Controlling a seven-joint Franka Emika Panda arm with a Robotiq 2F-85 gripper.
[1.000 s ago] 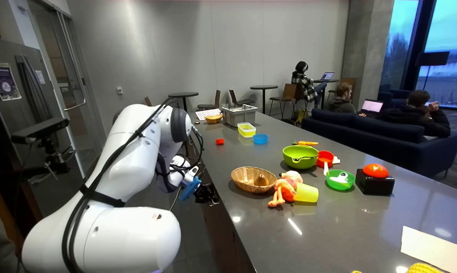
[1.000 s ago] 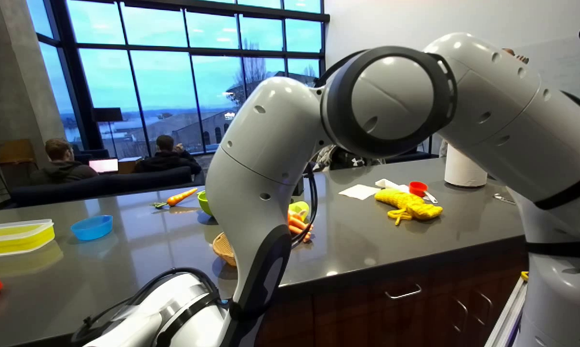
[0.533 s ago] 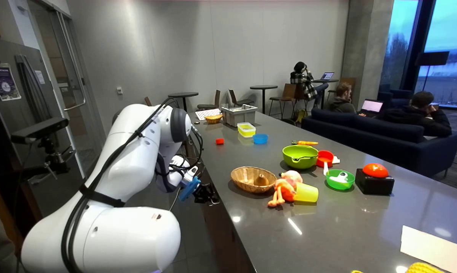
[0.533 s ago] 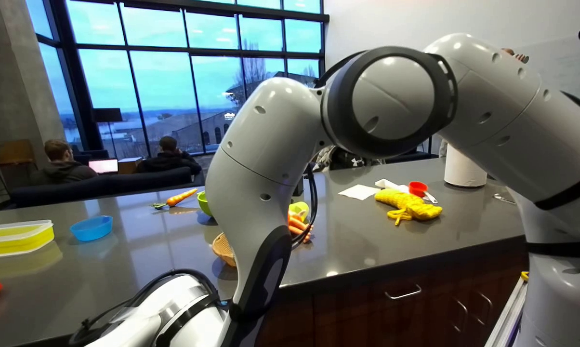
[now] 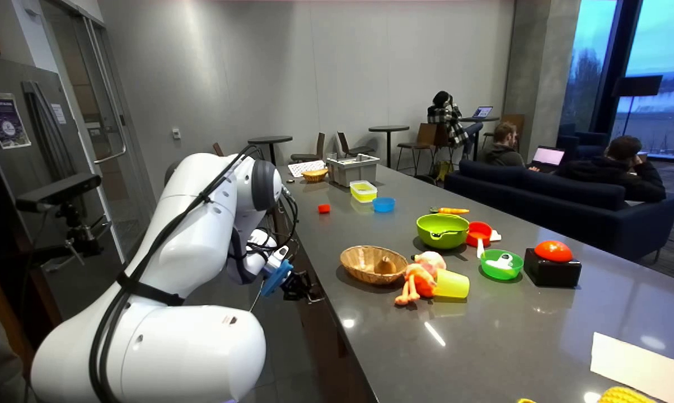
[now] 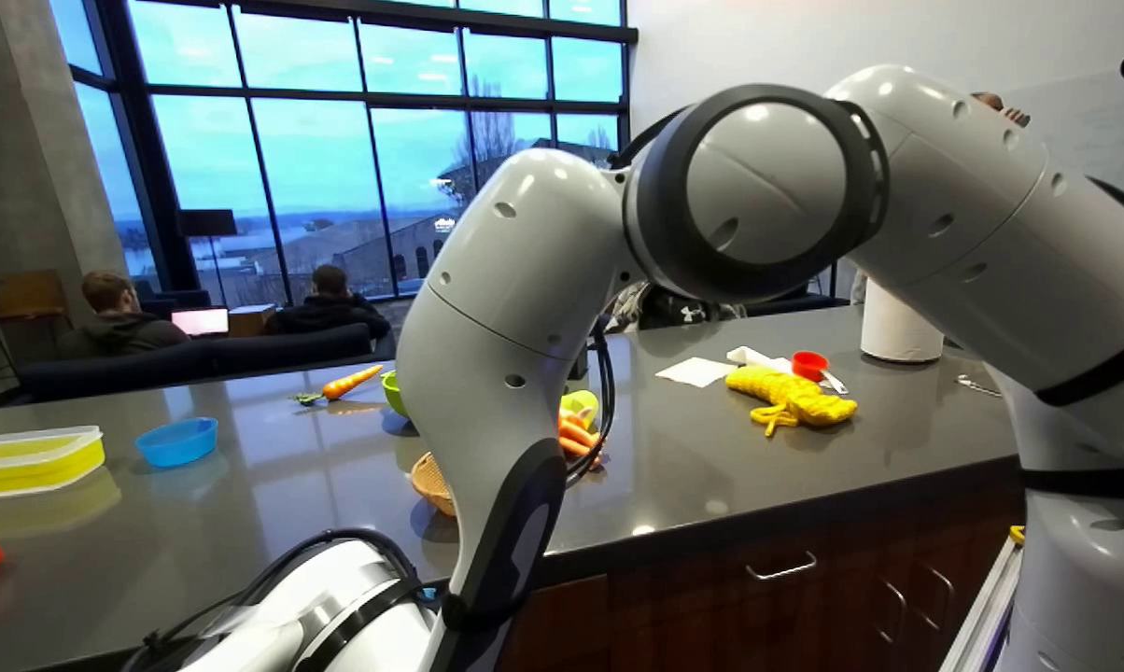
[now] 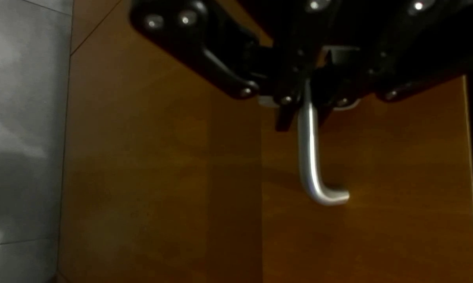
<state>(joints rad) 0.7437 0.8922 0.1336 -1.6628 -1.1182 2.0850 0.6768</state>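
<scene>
My gripper [image 7: 306,104] comes in from the top of the wrist view. Its black fingers are closed around a silver bar handle [image 7: 309,153], one on each side. The handle's lower end bends into a brown wooden panel [image 7: 397,236]. The panel's right edge shows, with a dark area beyond it. In an exterior view the gripper [image 5: 306,291] is low beside the counter's edge, at the cabinet front. In an exterior view the gripper is hidden, and a lighter wooden panel [image 6: 571,621] shows beside the arm, below the counter.
The grey counter [image 5: 382,347] stands above and beside the gripper. It bears a wicker basket [image 5: 365,280], an orange plush toy [image 5: 418,282], a yellow cup [image 5: 452,284], a green bowl [image 5: 442,238] and a red button [image 5: 553,252]. Another drawer handle [image 6: 782,571] sticks out nearby.
The gripper and wrist have moved slightly away from the counter, to the left in an exterior view. A lighter wooden panel now shows below the counter, as if the held front has come outward.
</scene>
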